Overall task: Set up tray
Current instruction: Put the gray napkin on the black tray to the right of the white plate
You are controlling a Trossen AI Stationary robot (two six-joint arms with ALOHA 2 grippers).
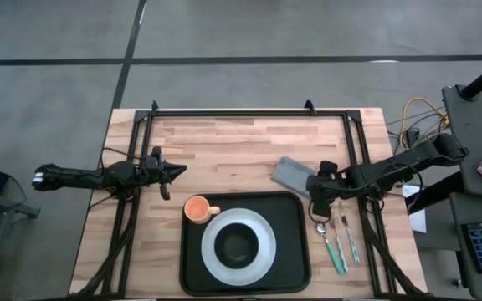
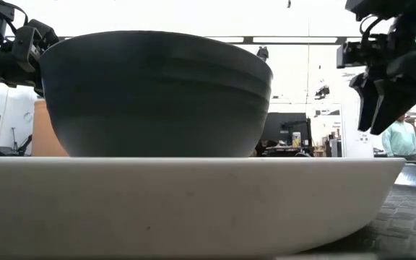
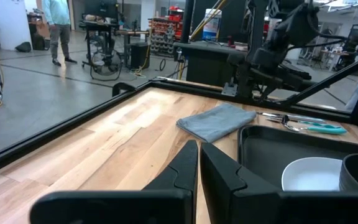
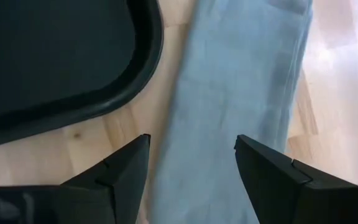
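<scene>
The black tray (image 1: 287, 219) lies at the table's near middle. On it sits a white plate (image 1: 239, 245) with a dark bowl (image 1: 239, 244) in it, and an orange cup (image 1: 197, 209) stands at its far left corner. A folded grey napkin (image 1: 294, 173) lies flat on the wood just beyond the tray's far right corner. My right gripper (image 1: 319, 213) is open and points down over the napkin (image 4: 235, 93). In the right wrist view its right finger is over the cloth and its left finger at the cloth's left edge, beside the tray's corner (image 4: 135, 68). My left gripper (image 1: 174, 171) is shut and hovers left of the tray.
Cutlery with teal handles (image 1: 340, 242) lies on the wood right of the tray. A black frame (image 1: 249, 111) runs along the table's far and side edges. Bare wood spreads across the far half of the table. A person (image 3: 58, 28) walks in the room beyond.
</scene>
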